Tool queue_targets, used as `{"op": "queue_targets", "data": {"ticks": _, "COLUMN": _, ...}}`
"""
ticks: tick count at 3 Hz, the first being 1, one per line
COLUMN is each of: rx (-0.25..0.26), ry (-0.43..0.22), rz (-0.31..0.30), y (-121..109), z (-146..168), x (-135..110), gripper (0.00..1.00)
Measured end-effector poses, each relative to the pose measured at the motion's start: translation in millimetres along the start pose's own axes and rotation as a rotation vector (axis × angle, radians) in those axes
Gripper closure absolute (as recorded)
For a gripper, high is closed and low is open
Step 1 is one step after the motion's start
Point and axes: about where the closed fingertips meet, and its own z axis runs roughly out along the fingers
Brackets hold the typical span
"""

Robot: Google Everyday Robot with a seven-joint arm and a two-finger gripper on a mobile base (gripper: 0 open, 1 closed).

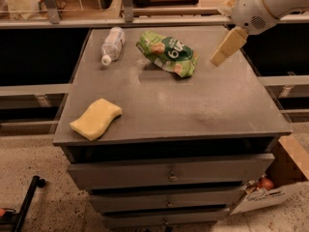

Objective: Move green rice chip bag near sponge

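The green rice chip bag [168, 53] lies crinkled at the back middle of the grey cabinet top [193, 105]. The pale yellow sponge [96, 118] lies flat near the front left corner, well apart from the bag. My gripper [227, 47] hangs from the white arm [268, 4] at the upper right, above the back right of the top, a short way right of the bag and not touching it. It holds nothing that I can see.
A clear plastic bottle [112, 44] lies on its side at the back left. The cabinet has drawers [169, 175] below. A cardboard box [285, 178] stands on the floor at the right. A shelf rail [145, 18] runs behind the cabinet.
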Motion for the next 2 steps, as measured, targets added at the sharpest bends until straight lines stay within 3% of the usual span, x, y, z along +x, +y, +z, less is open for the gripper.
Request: {"op": "queue_targets", "data": {"ticks": 2, "rx": -0.004, "ry": -0.067, "rz": 0.048, "y": -25.0, "z": 61.9, "x": -5.8, "gripper": 0.0}}
